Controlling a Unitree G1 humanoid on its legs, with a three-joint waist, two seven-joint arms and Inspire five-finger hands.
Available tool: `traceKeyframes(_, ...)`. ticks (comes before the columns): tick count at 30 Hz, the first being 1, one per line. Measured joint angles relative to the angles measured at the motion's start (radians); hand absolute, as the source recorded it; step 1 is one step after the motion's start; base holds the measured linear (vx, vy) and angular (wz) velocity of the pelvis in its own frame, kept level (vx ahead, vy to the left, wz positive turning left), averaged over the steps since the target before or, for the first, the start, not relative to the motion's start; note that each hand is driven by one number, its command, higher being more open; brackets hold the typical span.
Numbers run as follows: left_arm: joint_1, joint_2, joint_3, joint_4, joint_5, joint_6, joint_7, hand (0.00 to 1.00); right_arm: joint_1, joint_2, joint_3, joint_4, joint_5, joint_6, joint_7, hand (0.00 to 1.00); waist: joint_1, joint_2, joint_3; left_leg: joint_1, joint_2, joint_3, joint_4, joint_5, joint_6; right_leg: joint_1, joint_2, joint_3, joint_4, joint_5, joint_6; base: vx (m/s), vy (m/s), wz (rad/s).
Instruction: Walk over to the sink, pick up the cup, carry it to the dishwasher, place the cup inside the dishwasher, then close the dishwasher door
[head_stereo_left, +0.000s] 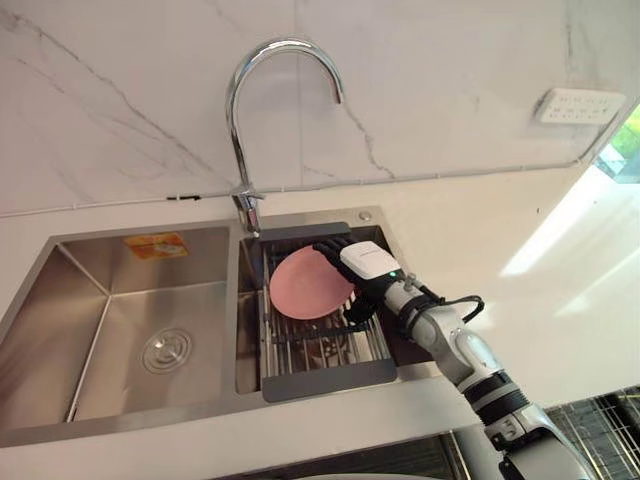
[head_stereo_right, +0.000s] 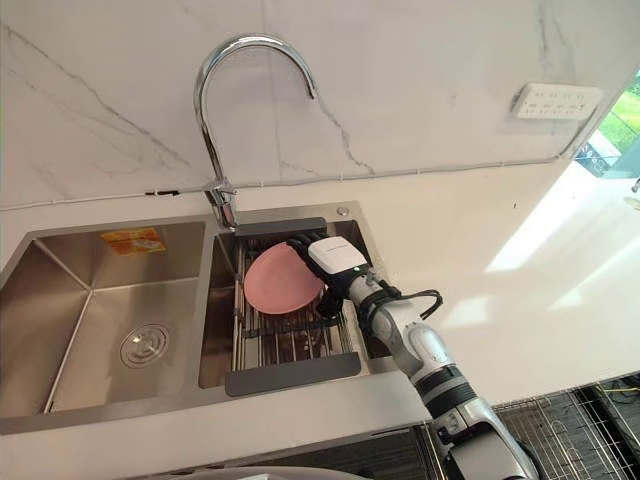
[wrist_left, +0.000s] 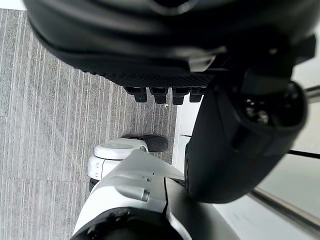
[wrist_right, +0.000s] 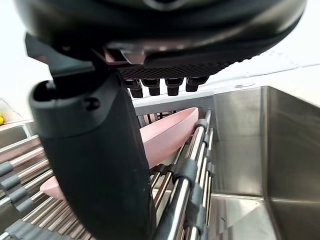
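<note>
Right hand (head_stereo_left: 368, 264) straddles pink dish (head_stereo_left: 303, 284) rim, grip still open; a shallow pinch may let it slip onto rack (head_stereo_left: 322, 350).

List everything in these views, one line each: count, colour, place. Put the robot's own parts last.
sink: one, steel, two basins, set in the counter
faucet: one, chrome, arched, behind the divider between the basins
drain: one, steel, floor of the left basin
sticker: one, orange, back wall of the left basin
rack: one, steel bars with dark frame, across the right basin
pink dish: one, pink, tilted on the rack
counter: one, white, around the sink
wall: one, white marble, behind the counter
outlet: one, white, on the wall at right
wire grid: one, dark, below the counter at right
floor: grey, striped
right hand: dark, at the pink dish's right edge
left hand: dark, above the floor
</note>
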Motion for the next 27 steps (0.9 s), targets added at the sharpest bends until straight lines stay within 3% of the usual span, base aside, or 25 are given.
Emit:
traceKeyframes(13, 0.0, -0.015, 0.01, 0.004, 0.0, -0.034, 0.007, 1.0, -0.04, 0.002, 0.04, 0.094, -0.102, -0.076, -0.174, 1.0, 0.009, 0.0, 0.0, -0.004, -0.001, -0.008, -0.001, 0.003, 0.001, 0.0, -0.002, -0.013, 0.0, -0.001, 0.001, -0.02, -0.007, 0.01)
traceKeyframes(14, 0.0, -0.015, 0.012, 0.009, 0.0, -0.042, 0.007, 1.0, -0.042, 0.002, 0.042, 0.104, -0.12, -0.086, -0.197, 0.0, 0.009, -0.001, 0.0, -0.004, -0.001, -0.009, -0.001, 0.003, 0.001, 0.0, -0.002, -0.013, 0.0, -0.001, 0.001, -0.03, -0.011, 0.01)
traceKeyframes(22, -0.002, -0.023, 0.03, 0.011, 0.0, -0.073, 0.008, 1.0, -0.052, -0.005, 0.087, 0.172, -0.219, -0.111, -0.277, 0.0, 0.015, -0.003, 0.001, -0.01, -0.001, -0.02, -0.002, 0.007, 0.0, 0.001, -0.004, -0.025, 0.0, -0.001, 0.001, -0.03, -0.011, 0.04)
traceKeyframes(27, -0.007, -0.027, 0.038, 0.01, 0.0, -0.073, 0.008, 1.0, -0.068, 0.001, 0.088, 0.192, -0.243, -0.098, -0.338, 0.0, 0.022, -0.005, 0.002, -0.011, -0.001, -0.022, -0.002, 0.008, 0.0, 0.001, -0.004, -0.027, 0.0, -0.001, 0.001, 0.0, 0.0, 0.0)
